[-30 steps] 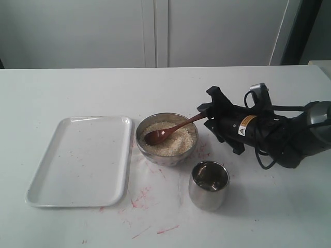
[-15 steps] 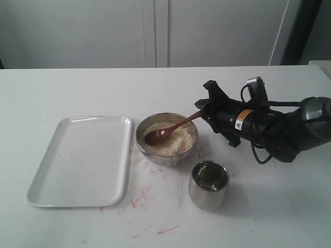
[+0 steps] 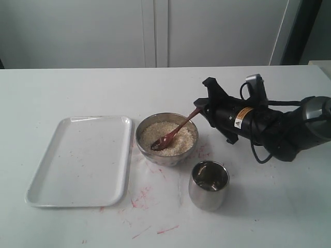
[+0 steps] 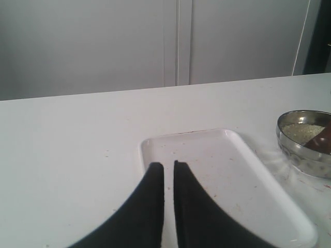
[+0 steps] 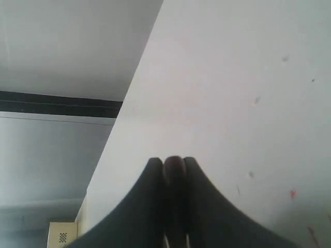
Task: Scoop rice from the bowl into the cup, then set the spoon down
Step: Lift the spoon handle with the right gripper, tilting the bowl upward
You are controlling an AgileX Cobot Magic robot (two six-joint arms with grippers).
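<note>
So, the whole next move hangs on the slim dark reddish-brown wooden spoon; the right gripper has its jaws clamped on the very tip of the long handle, and the right wrist view shows that brown tip pinched tight between the black fingers. The spoon's long axis runs straight out ahead of those jaws and slopes down; its oval scoop is at the far end, dug into the pale beige uncooked rice inside the round shiny stainless-steel bowl. The small shiny steel cup isn't ahead of the jaws at all; it stands off to one side of the spoon's line, just beside the bowl, so I'd guess the load has to come up level and then swing sideways to reach it.

The left gripper is well apart from all this; its jaws are drawn in to a thin slit on nothing, held up short of the white rectangular plastic tray, with the bowl ahead and off to one side of them. So the right arm is clearly the nearer one, and it already has the tool.

Compared with a second ago: the spoon lay flatter then, scoop resting face-up on top of the rice; now the handle end sits higher, the right gripper has lifted and rolled a bit, and the scoop is tipped steeper into the grains; bowl, cup and tray haven't budged.
</note>
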